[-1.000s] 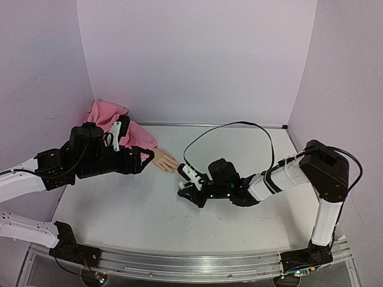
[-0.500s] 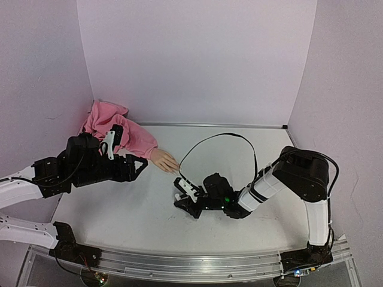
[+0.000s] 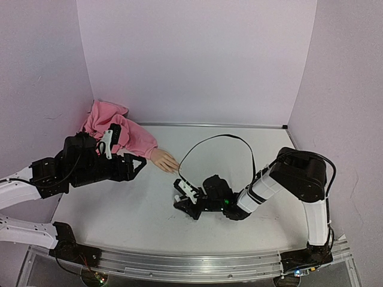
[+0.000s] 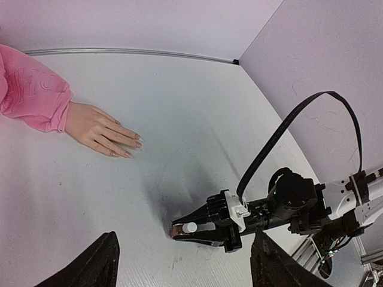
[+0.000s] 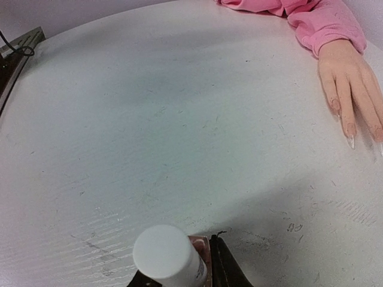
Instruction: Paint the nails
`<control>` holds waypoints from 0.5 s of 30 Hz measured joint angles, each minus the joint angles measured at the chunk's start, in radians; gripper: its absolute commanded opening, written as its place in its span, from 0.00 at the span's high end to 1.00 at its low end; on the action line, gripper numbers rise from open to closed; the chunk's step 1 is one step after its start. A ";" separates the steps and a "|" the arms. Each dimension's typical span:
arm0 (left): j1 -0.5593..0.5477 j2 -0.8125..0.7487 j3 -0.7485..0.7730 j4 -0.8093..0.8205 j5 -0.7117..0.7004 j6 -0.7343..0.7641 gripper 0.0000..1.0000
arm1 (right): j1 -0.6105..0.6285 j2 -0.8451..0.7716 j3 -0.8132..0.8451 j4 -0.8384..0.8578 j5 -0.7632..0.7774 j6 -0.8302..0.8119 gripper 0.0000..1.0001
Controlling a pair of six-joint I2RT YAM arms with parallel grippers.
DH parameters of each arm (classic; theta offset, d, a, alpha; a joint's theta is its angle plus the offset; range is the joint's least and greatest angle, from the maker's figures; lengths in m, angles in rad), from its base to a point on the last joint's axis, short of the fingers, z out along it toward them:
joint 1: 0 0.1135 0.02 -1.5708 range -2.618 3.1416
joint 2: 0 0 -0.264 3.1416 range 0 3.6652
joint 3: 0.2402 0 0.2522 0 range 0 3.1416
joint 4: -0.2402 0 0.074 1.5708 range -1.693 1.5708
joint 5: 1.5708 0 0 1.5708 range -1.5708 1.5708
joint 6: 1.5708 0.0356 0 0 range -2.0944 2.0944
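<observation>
Right end effector (image 3: 181,201), top view: pressed together on a small item at its tips, not resolvable here, low over the counter (image 3: 119,221). Over the last second it has drawn back from the mannequin hand (image 3: 163,160). A bare strip of counter now lies between its tips and the fingertips, which sit ahead and up-left of it. Left end effector (image 3: 139,167) is spread and empty, and has also pulled back beside the pink sleeve (image 3: 134,139).

Left wrist view: nails (image 4: 137,144) are well ahead of the spread left fingers, to the upper left. The polish bottle (image 4: 187,228) is pinched at the right tips, nearer in, with its white cap (image 4: 190,228) on.

Right wrist view: the cap sits directly between its own fingers; the nails are far ahead to the right, well apart.

Judgement: the bottle is capped and no brush is out, so painting has not begun. The retreat probably sets up uncapping.
</observation>
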 measured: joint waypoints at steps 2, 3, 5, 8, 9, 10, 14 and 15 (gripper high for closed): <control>0.000 0.000 0.000 0.000 0.000 0.000 0.24 | 0.001 0.000 -0.006 0.007 0.001 0.004 0.66; 0.000 -0.001 0.000 0.000 0.000 0.000 0.24 | 0.002 0.000 -0.010 0.011 0.002 0.006 0.64; 0.000 -0.001 0.000 0.000 0.000 0.001 0.24 | 0.002 0.000 -0.017 0.012 0.004 0.007 0.59; 0.000 -0.001 0.000 0.000 0.000 0.002 0.23 | 0.002 0.000 -0.030 0.023 0.012 0.009 0.55; 0.000 -0.001 0.000 0.000 0.000 0.002 0.23 | 0.002 0.000 -0.032 0.027 0.014 0.008 0.54; 0.000 0.000 0.000 0.000 0.000 0.003 0.23 | 0.002 0.000 -0.034 0.030 0.016 0.007 0.54; 0.000 0.000 0.000 0.000 0.000 0.003 0.23 | 0.003 0.000 -0.048 0.050 0.026 0.007 0.59; 0.000 0.000 0.000 0.000 0.000 0.003 0.23 | 0.004 0.000 -0.050 0.053 0.027 0.007 0.60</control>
